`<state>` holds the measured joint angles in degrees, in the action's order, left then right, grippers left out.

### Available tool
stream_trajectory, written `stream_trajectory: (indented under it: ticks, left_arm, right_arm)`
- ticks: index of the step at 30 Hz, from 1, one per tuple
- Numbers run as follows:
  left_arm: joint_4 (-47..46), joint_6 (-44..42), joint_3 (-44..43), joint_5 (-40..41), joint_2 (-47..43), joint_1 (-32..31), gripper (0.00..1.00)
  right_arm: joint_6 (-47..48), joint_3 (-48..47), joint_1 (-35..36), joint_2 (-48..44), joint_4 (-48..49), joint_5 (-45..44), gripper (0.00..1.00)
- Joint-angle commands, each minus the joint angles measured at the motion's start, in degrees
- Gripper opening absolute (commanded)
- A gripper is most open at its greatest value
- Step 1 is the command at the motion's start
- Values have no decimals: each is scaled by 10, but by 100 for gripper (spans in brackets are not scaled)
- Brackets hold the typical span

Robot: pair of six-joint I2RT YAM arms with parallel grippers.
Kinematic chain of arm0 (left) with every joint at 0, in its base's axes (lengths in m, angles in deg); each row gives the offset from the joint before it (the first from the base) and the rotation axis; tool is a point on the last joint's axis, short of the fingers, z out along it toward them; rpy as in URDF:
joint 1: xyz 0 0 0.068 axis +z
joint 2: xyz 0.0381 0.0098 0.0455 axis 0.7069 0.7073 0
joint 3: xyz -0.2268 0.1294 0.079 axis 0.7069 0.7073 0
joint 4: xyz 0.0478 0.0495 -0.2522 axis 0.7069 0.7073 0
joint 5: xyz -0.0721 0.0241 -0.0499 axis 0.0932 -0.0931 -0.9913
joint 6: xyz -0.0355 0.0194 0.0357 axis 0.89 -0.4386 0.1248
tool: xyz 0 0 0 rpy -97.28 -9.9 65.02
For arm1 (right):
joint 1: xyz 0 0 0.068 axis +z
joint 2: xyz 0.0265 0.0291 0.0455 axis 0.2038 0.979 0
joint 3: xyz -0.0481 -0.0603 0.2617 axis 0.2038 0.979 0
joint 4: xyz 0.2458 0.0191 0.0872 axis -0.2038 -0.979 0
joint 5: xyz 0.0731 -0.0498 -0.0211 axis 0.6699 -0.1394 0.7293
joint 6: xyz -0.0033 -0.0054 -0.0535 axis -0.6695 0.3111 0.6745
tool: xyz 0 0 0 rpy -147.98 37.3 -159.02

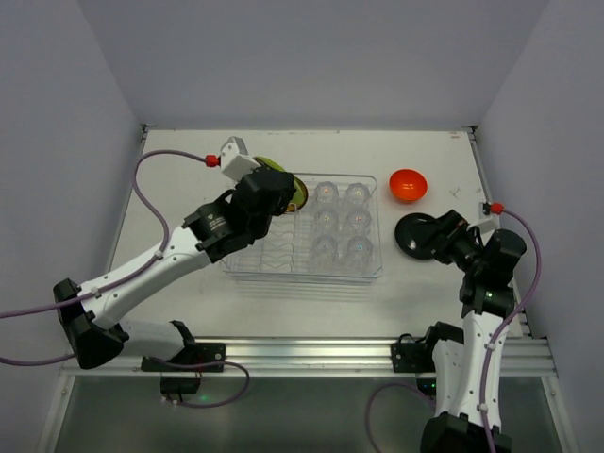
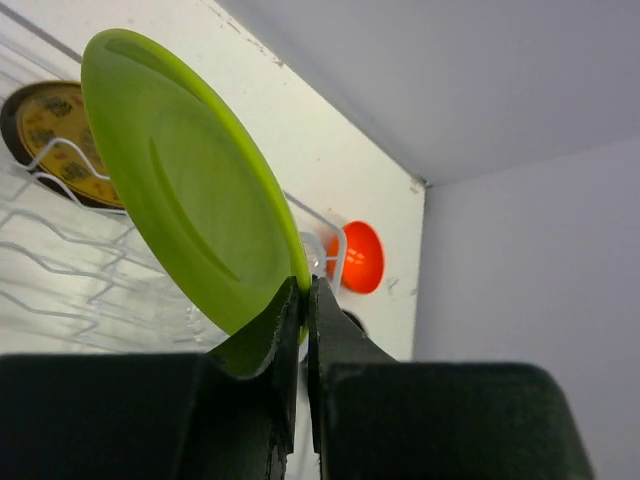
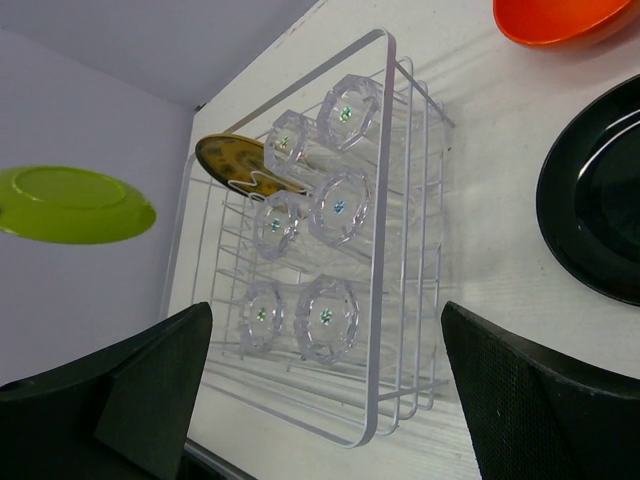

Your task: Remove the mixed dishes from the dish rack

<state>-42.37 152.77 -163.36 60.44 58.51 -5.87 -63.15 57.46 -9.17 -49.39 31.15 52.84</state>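
Left claw (image 2: 303, 290) is clenched on the rim of the round lime-green plastic plate (image 2: 190, 180), its two dark fingers pinching only a narrow strip of the edge. The plate hangs tilted in the air, clear of the large clear plastic dish rack (image 3: 375, 250) and above its left end. It looks thin, stiff and light, with a smooth glossy face, so such a small bite at the rim could let it pivot or slip; a slow, level carry would suit it.

Right claw (image 1: 436, 236) is spread wide and carries nothing. It hovers beside the round black plate (image 3: 600, 200), which lies flat on the white worktop (image 1: 425, 283) to the right of the rack.

Inside the rack, six small clear glass cups (image 3: 335, 205) stand in two rows at its right end. They are probably the fragile, slippery pieces, best taken one at a time across the wall near the lip. Farther on, the round olive plate with a yellow pattern (image 2: 50, 130) leans in the slots; its raised upper rim is the natural hold. Beyond the rack's right corner sits the small orange bowl (image 3: 560, 20), already on the worktop.
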Motion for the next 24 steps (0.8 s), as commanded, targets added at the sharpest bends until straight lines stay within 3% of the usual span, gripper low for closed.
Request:
stream_trajectory:
  ticks: [1,9,16,19,24]
  left_arm:
    - [-48,-236,11,51,-48,-43,0]
    - [-24,-468,26,19,-61,-159,0]
    - [76,-662,-28,46,-19,-261,0]
    - [113,-723,-32,87,7,-310,0]
    - [135,-779,-19,80,20,-344,0]
  right_arm:
    - [6,-30,5,6,10,21,98]
    - [-10,-36,23,-19,-6,22,98]
    - [15,-86,77,20,-45,-3,98]
    - [37,-111,115,40,-65,-16,98]
    - [63,-127,168,79,-77,-26,98]
